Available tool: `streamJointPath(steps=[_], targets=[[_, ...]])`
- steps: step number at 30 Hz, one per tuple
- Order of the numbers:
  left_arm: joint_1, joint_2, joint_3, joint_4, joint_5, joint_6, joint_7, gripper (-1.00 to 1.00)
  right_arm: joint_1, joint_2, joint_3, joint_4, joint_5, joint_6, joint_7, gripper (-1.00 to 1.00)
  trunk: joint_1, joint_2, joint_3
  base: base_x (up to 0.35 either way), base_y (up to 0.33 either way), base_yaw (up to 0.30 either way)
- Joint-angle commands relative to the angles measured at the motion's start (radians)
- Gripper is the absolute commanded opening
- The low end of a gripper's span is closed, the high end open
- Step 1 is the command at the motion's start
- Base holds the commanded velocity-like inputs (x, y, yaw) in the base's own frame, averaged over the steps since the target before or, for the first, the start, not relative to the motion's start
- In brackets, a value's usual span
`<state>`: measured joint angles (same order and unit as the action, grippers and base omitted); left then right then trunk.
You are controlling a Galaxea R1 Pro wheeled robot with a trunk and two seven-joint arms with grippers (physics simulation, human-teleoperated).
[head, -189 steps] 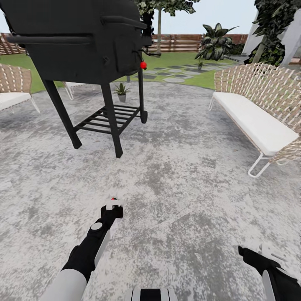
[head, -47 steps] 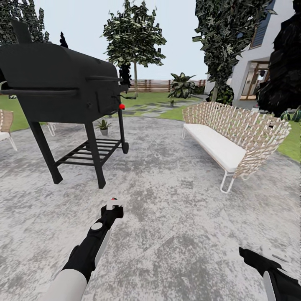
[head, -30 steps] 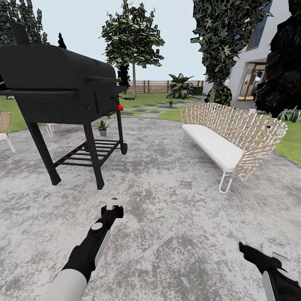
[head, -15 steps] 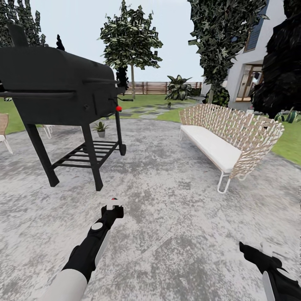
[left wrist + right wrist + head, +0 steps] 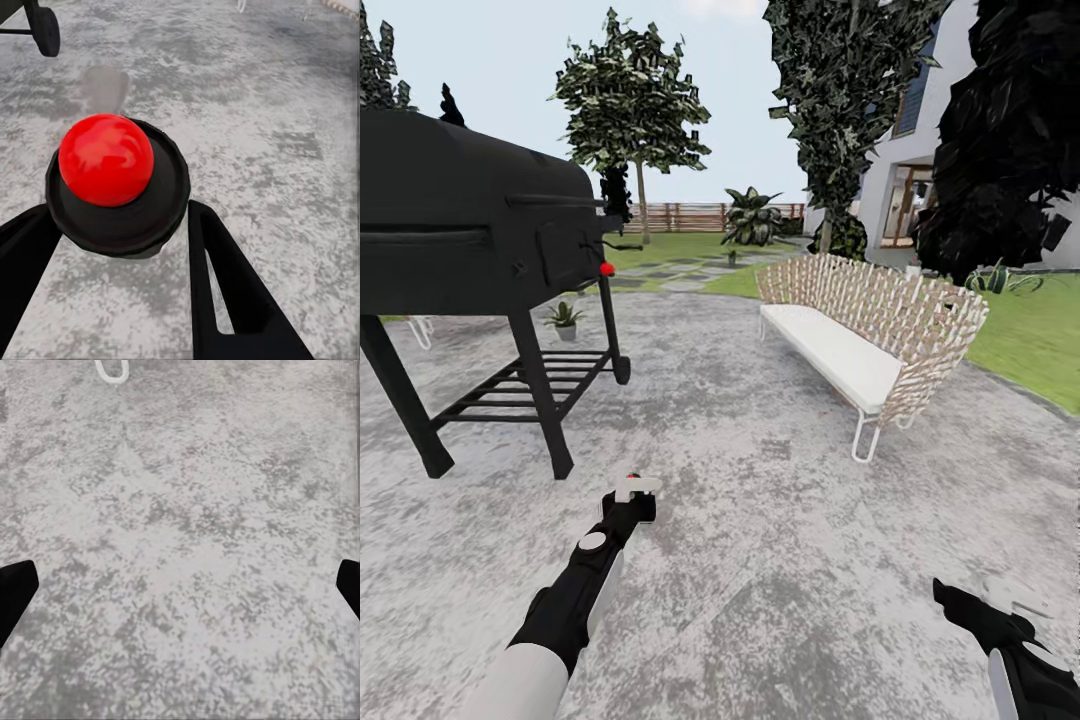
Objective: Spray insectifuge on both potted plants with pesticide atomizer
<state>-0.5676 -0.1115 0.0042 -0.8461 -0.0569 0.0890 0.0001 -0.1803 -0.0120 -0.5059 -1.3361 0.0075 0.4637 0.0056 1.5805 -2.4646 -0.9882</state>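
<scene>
The left gripper (image 5: 628, 492) pinches the pesticide atomizer (image 5: 116, 187), its red nozzle (image 5: 106, 160) facing the camera; the right gripper (image 5: 1015, 600), at 2 o'clock, stands spread and empty. A potted plant (image 5: 564, 319) stands at 11 o'clock beyond the black grill (image 5: 470, 240), a white bench (image 5: 865, 335) at 1 o'clock, all on the grey patio (image 5: 760, 520).

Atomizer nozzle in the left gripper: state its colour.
Red, a glossy ball on the pesticide atomizer between the left gripper fingers; clearest in the left wrist view.

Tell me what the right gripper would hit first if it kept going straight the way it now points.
Probably the grey paving. The right gripper is open and points down at bare patio, with nothing between its fingers. How far off the ground lies is unclear.
</scene>
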Motion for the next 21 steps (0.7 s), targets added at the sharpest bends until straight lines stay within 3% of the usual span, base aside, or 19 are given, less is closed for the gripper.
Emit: streamJointPath(steps=[1, 14, 21], targets=[[0.0, 0.0, 0.0, -0.002, -0.006, 0.006, 0.0, -1.0, -0.001, 0.0, 0.0, -0.001, 0.001, 0.006, 0.0, 1.0, 0.0, 0.0, 0.0, 0.29, 0.15, -0.2], [0.0, 0.0, 0.0, -0.002, -0.006, 0.006, 0.0, -1.0, -0.001, 0.0, -0.002, -0.001, -0.001, 0.011, 0.0, 1.0, 0.0, 0.0, 0.003, 0.298, 0.147, -0.042], [0.0, 0.0, 0.0, -0.002, -0.006, 0.006, 0.0, -1.0, -0.001, 0.0, -0.002, 0.0, -0.001, 0.012, 0.0, 1.0, 0.0, 0.0, 0.003, 0.159, 0.22, 0.0]])
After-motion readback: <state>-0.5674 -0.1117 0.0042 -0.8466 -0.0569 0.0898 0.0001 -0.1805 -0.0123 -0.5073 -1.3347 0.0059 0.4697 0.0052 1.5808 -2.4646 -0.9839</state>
